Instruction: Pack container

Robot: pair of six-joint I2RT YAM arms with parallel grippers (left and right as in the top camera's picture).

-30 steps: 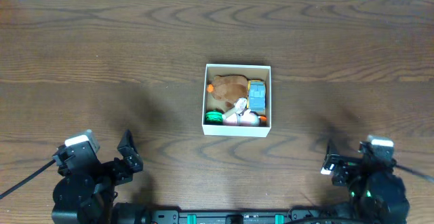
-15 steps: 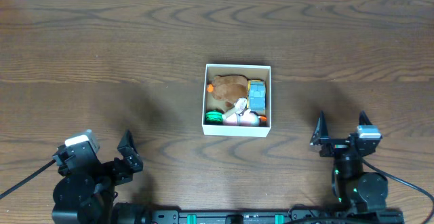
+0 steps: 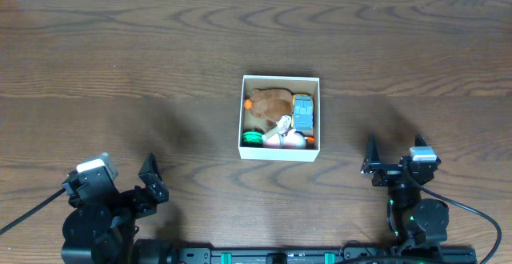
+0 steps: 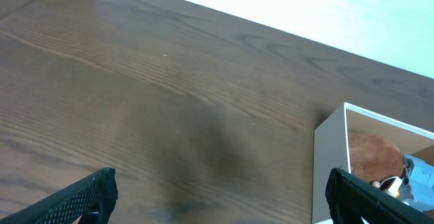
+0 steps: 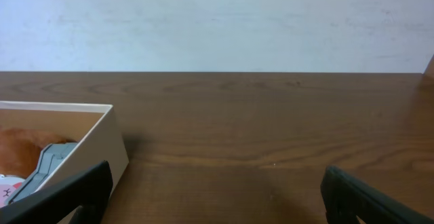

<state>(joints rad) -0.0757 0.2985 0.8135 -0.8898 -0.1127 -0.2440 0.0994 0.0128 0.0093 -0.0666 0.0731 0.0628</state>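
Container [image 3: 278, 152] sits mid-table [image 3: 120, 72], well apart from both arms, and it looks full: brown plush [image 3: 270, 100] at the back, blue-grey piece [image 3: 302, 114] on the right side, green bit [image 3: 252, 138] in the front-left corner, white/pink items [image 3: 286, 138] along the front wall. You have the left gripper [image 4: 220, 183] spread wide w/ nothing in it, high up by the near edge. The right gripper [image 5: 215, 180] is also spread and empty, near the box's front-right corner but not touching it. No loose toy shows outside the box, so I'd judge packing as done or nearly so, and the step in hand as a check and park. To do it well, look over the rim from overhead and confirm nothing pokes above the walls. If sth does, press it down gently w/ one closed fingertip. Route the right arm away from the thin wall; a nudge would prob. slide the box.
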